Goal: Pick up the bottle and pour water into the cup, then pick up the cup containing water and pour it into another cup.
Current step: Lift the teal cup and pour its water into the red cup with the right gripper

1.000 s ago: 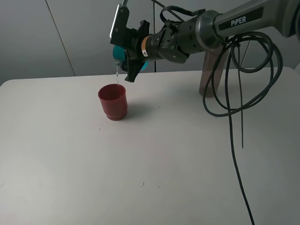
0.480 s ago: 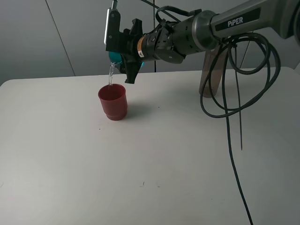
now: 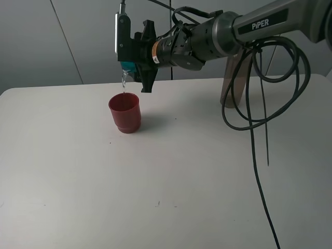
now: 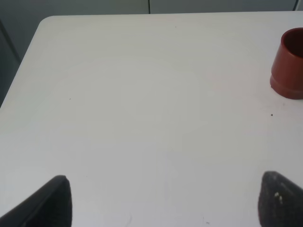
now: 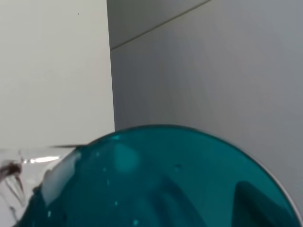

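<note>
One thin stream (image 3: 123, 82): your right pincer (image 3: 132, 58) pinches the teal cup (image 5: 156, 184) high over the red cup (image 3: 124, 111); drift would splash the tabletop (image 3: 181, 171). Left pincer (image 4: 168, 201) spread.

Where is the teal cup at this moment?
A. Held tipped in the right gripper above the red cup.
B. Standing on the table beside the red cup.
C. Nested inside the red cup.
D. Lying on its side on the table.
A: the right gripper holds the teal cup tilted over the red cup, water trickling down.

Overview, left wrist: shared red cup (image 3: 124, 112)
</note>
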You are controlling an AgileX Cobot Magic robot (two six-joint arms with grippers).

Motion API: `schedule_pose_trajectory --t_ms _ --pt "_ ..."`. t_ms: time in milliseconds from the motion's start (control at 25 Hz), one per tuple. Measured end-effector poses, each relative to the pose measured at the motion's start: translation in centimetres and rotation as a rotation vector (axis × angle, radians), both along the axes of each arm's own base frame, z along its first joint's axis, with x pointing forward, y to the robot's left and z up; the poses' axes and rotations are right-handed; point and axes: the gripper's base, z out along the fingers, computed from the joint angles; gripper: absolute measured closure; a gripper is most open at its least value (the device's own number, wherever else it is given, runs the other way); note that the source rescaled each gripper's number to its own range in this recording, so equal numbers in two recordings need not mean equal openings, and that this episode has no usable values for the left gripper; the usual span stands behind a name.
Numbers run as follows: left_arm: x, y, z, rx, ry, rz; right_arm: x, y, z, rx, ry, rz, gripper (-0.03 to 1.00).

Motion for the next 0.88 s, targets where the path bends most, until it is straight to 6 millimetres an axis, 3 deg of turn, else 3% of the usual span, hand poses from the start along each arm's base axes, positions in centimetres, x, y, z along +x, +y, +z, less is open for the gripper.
schedule_pose_trajectory --t_ms 880 --pt "0.00 0.00 0.00 -0.002 0.000 0.001 -0.28 0.37 0.00 -0.165 -0.144 0.122 0.93"
